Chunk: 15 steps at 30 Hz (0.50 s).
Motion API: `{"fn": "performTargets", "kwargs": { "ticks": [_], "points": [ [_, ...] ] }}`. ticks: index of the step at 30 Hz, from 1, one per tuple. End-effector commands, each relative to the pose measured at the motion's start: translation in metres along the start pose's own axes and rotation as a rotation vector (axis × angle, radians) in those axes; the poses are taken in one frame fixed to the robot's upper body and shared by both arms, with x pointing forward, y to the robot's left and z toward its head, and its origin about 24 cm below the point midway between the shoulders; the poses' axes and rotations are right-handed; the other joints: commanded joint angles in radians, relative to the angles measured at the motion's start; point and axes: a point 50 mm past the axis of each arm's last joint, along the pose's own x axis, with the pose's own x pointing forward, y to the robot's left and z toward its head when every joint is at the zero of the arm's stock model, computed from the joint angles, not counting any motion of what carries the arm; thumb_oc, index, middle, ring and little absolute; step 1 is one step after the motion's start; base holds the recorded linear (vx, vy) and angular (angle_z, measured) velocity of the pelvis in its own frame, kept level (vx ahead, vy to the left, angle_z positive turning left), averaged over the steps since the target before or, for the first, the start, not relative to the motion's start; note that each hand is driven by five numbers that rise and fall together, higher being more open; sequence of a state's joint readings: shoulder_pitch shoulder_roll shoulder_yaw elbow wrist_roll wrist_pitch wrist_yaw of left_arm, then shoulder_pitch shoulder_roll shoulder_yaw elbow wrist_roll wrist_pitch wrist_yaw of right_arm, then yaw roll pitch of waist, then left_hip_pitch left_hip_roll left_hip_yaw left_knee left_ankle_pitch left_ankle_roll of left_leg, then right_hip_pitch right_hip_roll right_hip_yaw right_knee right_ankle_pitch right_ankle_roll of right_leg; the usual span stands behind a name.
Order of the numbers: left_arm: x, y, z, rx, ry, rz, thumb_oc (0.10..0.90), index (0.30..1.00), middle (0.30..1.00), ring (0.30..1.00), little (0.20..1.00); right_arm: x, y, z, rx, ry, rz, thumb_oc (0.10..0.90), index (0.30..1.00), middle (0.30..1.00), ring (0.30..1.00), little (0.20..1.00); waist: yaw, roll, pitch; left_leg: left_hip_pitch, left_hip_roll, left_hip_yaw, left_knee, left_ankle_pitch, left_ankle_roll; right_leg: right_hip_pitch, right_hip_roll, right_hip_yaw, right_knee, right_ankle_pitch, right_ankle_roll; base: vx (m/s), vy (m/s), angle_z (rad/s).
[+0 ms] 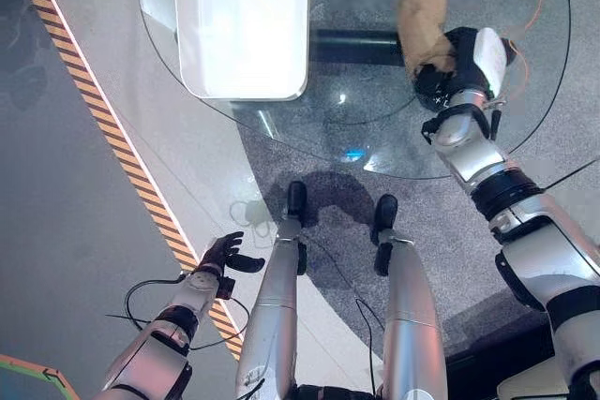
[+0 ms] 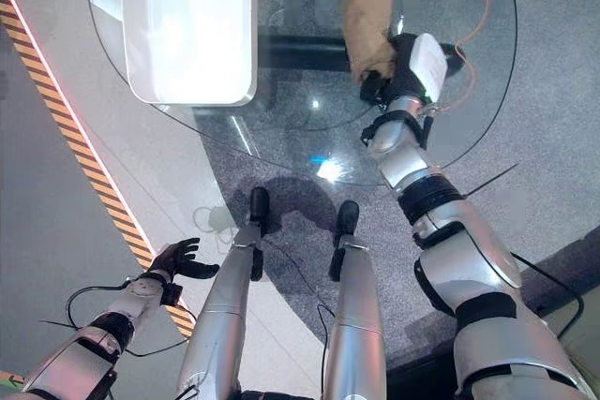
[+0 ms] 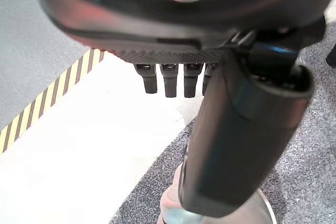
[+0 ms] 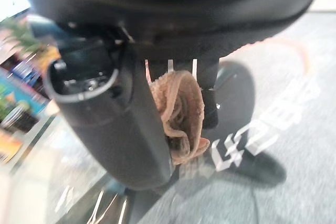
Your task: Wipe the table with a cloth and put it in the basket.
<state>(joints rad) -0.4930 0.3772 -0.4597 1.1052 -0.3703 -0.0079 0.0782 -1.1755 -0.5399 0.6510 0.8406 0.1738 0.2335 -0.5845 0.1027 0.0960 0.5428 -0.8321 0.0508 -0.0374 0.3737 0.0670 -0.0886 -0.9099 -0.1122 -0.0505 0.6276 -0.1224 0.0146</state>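
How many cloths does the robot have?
1. The tan cloth is pinched in the right robot hand over the glass table. The left robot hand hangs open, holding none.

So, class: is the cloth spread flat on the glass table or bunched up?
Bunched up. The right hand is curled round the tan cloth, which sticks out crumpled over the glass table.

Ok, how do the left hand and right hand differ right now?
The right hand is raised over the glass table; the left hand hangs low beside the robot, above the floor by the striped tape. The right hand is curled round the tan cloth; the left hand holds nothing, its fingers relaxed. Both are dark hands on silver-grey arms.
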Motion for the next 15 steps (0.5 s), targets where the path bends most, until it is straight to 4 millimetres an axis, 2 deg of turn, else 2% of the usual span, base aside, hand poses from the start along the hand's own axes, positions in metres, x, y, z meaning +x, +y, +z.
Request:
{"fn": "performTargets", "kwargs": {
  "ticks": [1, 15],
  "points": [
    [-0.005, -0.011, -0.028, -0.001, 0.084, 0.005, 0.800, 0.900, 0.900, 0.900, 0.900, -0.001, -0.008, 0.065, -0.002, -0.277, 0.014, 0.100, 0.300, 0.300, 0.300, 0.200, -0.007, 0.056, -0.023, 0.003, -0.064, 0.017, 0.019, -0.023, 0.068, 0.032, -0.002, -0.053, -0.119, 0.081, 0.011, 0.00, 0.015, 0.04],
    [-0.004, -0.023, -0.021, 0.007, 0.069, -0.010, 0.800, 0.900, 0.900, 0.900, 0.900, -0.028, 0.039, 0.070, -0.154, -0.384, 0.243, 0.100, 0.300, 0.300, 0.300, 0.200, -0.004, 0.060, -0.023, 0.003, -0.068, 0.021, 0.012, -0.014, 0.067, 0.029, -0.007, -0.059, -0.124, 0.085, 0.011, 0.00, 0.001, 0.01]
  ]
}}
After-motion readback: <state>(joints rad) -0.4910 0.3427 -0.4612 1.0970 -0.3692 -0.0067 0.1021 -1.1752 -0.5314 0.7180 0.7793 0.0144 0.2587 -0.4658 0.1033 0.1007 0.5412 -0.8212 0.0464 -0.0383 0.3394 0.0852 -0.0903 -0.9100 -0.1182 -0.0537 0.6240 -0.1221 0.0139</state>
